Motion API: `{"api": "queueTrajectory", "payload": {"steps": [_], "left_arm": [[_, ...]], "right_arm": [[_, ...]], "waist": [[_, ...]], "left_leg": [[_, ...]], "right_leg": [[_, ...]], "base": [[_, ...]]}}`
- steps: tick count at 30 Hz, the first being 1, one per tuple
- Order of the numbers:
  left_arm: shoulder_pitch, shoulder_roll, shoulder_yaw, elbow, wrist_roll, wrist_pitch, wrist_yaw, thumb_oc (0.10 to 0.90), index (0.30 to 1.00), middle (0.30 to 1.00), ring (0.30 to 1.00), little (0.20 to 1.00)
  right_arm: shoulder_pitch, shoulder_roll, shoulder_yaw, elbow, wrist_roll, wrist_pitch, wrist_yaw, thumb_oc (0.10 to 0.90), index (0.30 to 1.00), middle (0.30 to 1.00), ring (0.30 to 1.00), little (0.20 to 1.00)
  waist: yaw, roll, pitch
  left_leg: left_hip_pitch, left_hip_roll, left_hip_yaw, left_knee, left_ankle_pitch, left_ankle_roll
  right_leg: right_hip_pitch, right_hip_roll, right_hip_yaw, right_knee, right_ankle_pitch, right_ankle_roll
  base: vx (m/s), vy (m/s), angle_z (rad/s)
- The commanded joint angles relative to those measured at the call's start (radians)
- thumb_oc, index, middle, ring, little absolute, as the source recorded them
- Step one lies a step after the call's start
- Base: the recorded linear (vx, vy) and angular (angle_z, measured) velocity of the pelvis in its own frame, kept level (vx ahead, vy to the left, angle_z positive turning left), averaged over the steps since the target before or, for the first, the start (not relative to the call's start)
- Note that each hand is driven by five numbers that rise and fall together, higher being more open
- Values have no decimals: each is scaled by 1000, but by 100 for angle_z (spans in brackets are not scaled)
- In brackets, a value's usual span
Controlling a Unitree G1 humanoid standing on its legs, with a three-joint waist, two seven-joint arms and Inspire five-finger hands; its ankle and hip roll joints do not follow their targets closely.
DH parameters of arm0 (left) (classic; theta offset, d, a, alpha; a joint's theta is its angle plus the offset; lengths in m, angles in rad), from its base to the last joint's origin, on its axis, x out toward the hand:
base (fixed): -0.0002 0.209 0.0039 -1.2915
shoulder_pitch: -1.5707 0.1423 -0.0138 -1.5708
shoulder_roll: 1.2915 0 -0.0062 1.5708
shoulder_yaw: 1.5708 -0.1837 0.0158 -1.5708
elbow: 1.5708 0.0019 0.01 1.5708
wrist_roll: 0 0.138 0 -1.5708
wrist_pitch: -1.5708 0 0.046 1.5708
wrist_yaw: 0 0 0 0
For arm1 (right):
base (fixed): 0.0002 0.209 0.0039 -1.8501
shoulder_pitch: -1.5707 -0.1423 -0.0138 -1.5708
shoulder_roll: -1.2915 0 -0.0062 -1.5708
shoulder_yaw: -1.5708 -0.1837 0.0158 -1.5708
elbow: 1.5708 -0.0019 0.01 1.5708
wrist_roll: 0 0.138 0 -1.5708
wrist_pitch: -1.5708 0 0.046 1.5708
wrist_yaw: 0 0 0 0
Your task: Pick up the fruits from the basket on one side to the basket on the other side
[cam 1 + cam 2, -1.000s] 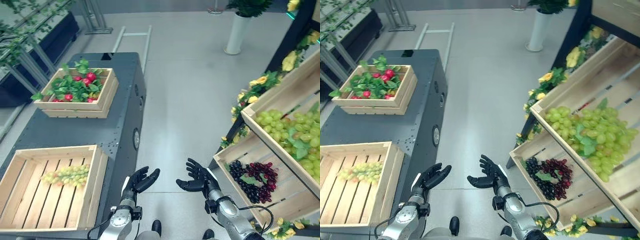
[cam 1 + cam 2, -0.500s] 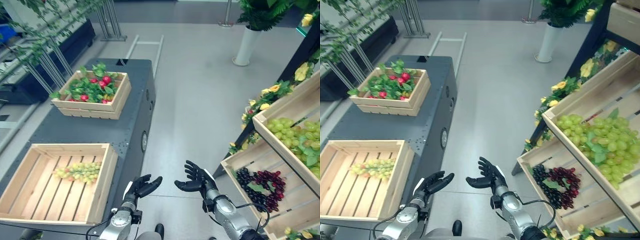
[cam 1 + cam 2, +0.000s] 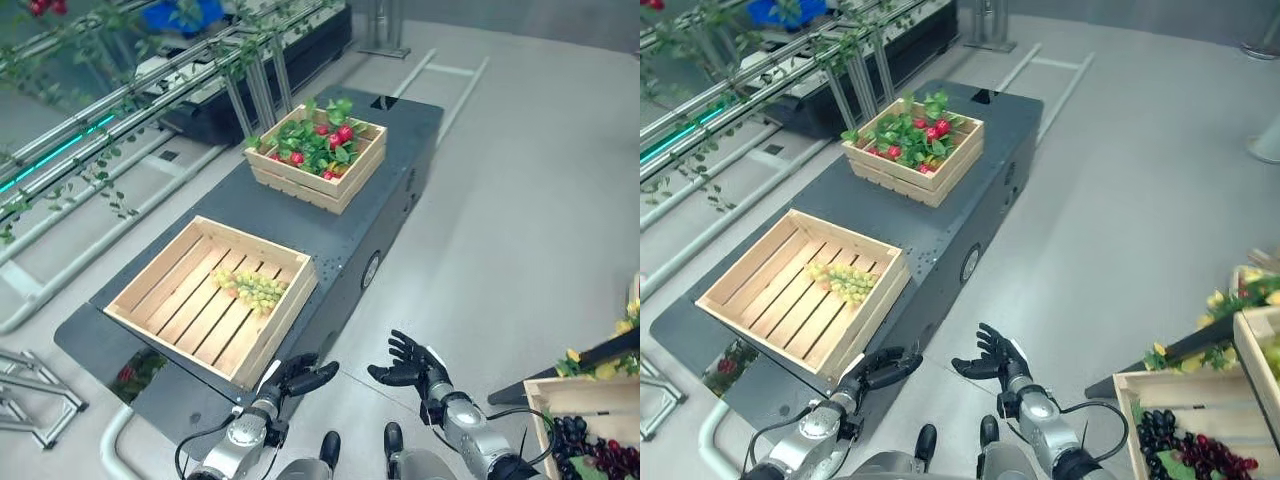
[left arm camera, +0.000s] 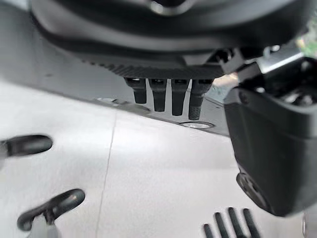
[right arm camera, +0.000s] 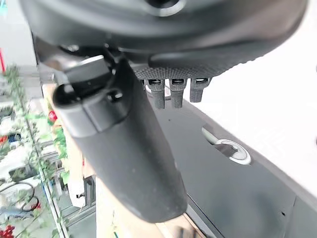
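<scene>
Left eye view: grapes well beyond hands.

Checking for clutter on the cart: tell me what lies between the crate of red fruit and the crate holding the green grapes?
Nothing: in the left eye view, bare dark cart top separates the red-fruit crate from the grape crate.

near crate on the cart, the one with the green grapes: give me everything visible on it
The near crate is a shallow, open-topped box of pale unfinished wood, with a slatted floor and plank walls. It sits flat on the dark grey cart, lined up with the cart's edges. One bunch of green grapes lies inside against its right wall; the other slats are bare. Neither hand touches it.
</scene>
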Motion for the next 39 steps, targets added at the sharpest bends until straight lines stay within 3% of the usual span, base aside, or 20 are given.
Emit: {"api": "queueTrajectory", "payload": {"steps": [1, 4, 5, 6, 7, 8, 10, 16, 19, 21, 22, 24, 28, 29, 30, 31, 34, 35, 36, 39], "left_arm": [[-93, -33, 12, -77, -8, -88, -17, 800, 900, 900, 900, 900], [-115, -37, -19, -89, 34, -76, -76, 800, 900, 900, 900, 900], [-133, -35, -40, -95, 51, -67, -97, 800, 900, 900, 900, 900], [-149, -43, -60, -96, 76, -69, -93, 800, 900, 900, 900, 900], [-153, -44, -66, -95, 82, -69, -84, 800, 900, 900, 900, 900], [-167, -44, -87, -88, 120, -85, -31, 800, 900, 900, 900, 900], [-186, -33, -90, -105, 84, -90, -14, 800, 900, 900, 900, 900], [-189, -9, -71, -141, 75, -139, -11, 800, 900, 900, 900, 900], [-177, 1, -56, -165, 75, -160, -25, 800, 900, 900, 900, 900], [-168, 20, -44, -184, 81, -182, -45, 800, 900, 900, 900, 900], [-171, 41, -48, -200, 85, -201, -52, 800, 900, 900, 900, 900], [-175, 54, -55, -211, 108, -221, -54, 800, 900, 900, 900, 900], [-191, 77, -74, -255, 168, -223, -23, 800, 900, 900, 900, 900], [-225, 81, -74, -278, 191, -230, 24, 800, 900, 900, 900, 900], [-225, 81, -74, -278, 191, -230, 24, 800, 900, 900, 900, 900], [-271, 82, -83, -296, 244, -252, 86, 800, 900, 900, 900, 900], [-288, 93, -76, -316, 255, -301, 92, 800, 900, 900, 900, 900], [-282, 97, -68, -326, 235, -309, 86, 800, 900, 900, 900, 900], [-255, 105, -22, -386, 160, -329, 33, 800, 900, 900, 900, 900], [-227, 91, 19, -416, 87, -383, 1, 800, 900, 900, 900, 900]], "right_arm": [[-16, -6, -38, -133, 24, -87, 22, 800, 900, 900, 900, 900], [29, -22, -73, -163, 58, -133, -32, 800, 900, 900, 900, 900], [35, -21, -80, -171, 76, -149, -67, 800, 900, 900, 900, 900], [28, -17, -82, -163, 90, -167, -87, 800, 900, 900, 900, 900], [23, -16, -84, -154, 92, -168, -87, 800, 900, 900, 900, 900], [15, -10, -87, -135, 116, -155, -103, 800, 900, 900, 900, 900], [18, 2, -85, -147, 126, -157, -112, 800, 900, 900, 900, 900], [47, 36, -89, -153, 86, -183, -142, 800, 900, 900, 900, 900], [52, 47, -92, -157, 74, -192, -148, 800, 900, 900, 900, 900], [64, 60, -90, -182, 69, -197, -168, 800, 900, 900, 900, 900], [77, 53, -90, -210, 75, -210, -174, 800, 900, 900, 900, 900], [87, 42, -97, -225, 88, -219, -180, 800, 900, 900, 900, 900], [98, 37, -101, -235, 108, -238, -199, 800, 900, 900, 900, 900], [74, 44, -97, -235, 97, -253, -216, 800, 900, 900, 900, 900], [74, 44, -97, -235, 97, -253, -216, 800, 900, 900, 900, 900], [34, 47, -100, -230, 89, -259, -232, 800, 900, 900, 900, 900], [16, 48, -116, -227, 74, -247, -260, 800, 900, 900, 900, 900], [17, 50, -121, -230, 64, -219, -276, 800, 900, 900, 900, 900], [37, 45, -122, -268, 44, -216, -289, 800, 900, 900, 900, 900], [36, 18, -138, -265, 56, -231, -266, 800, 900, 900, 900, 900]], "waist": [[-26, -68, -13], [-69, -70, 0], [-88, -65, 2], [-101, -54, 4], [-99, -50, 2], [-96, -35, -6], [-96, -23, -14], [-83, -16, -37], [-76, -9, -36], [-74, -7, -25], [-81, 3, 10], [-91, 0, 41], [-120, -3, 81], [-126, -4, 91], [-126, -3, 91], [-131, -3, 100], [-132, -10, 88], [-131, -14, 84], [-120, -29, 86], [-108, -35, 80]], "left_leg": [[-62, -63, 134, 215, -105, 26], [-124, 80, 441, 339, -81, -30], [-120, 116, 527, 280, -60, -45], [-98, 110, 562, 176, -63, -39], [-88, 98, 544, 140, -63, -35], [-57, 52, 481, 42, -46, -28], [-17, 29, 461, -36, -28, -18], [23, -11, 433, -50, -58, 15], [39, -19, 425, -67, -65, 33], [38, -31, 429, -70, -68, 59], [35, -34, 435, -59, -75, 77], [41, -44, 423, -50, -82, 86], [72, -47, 361, -50, -90, 78], [69, -28, 359, -43, -99, 69], [68, -27, 359, -43, -99, 69], [62, -20, 320, -40, -123, 70], [44, -3, 289, -1, -138, 60], [35, 5, 287, 29, -142, 55], [31, 33, 300, 77, -144, 38], [30, 51, 284, 62, -120, 19]], "right_leg": [[153, -81, -70, -108, -10, 26], [190, -91, -222, -112, -52, 4], [191, -98, -266, -108, -60, 9], [184, -109, -295, -99, -64, 20], [183, -109, -291, -102, -61, 25], [182, -107, -274, -115, -45, 43], [181, -103, -273, -125, -43, 49], [187, -114, -282, -118, -53, 55], [180, -130, -282, -47, -91, 62], [116, -175, -288, 153, -85, 86], [5, -243, -275, 420, -48, 97], [-56, -264, -243, 543, -23, 103], [-94, -210, -178, 428, 18, 109], [-93, -204, -146, 135, 88, 100], [-92, -203, -147, 132, 90, 99], [-94, -200, -59, -39, 131, 108], [-53, -189, -19, -69, 101, 116], [-43, -191, -32, -45, 80, 117], [-22, -207, -92, -6, 56, 111], [16, -192, -122, -34, 43, 93]], "base": [[73, -110, 22], [37, -131, 127], [-43, 9, 183], [-24, 85, 133], [54, 206, 139], [85, 192, 87], [129, 190, 18], [133, 151, 14], [107, 146, 27], [65, 242, 6], [-9, 214, 0], [46, 91, 33], [97, -140, 55], [65, -232, 40], [124, -423, 38], [100, -274, 28], [171, -326, 74], [289, -415, 130], [259, -353, 97], [212, -205, 71]]}}
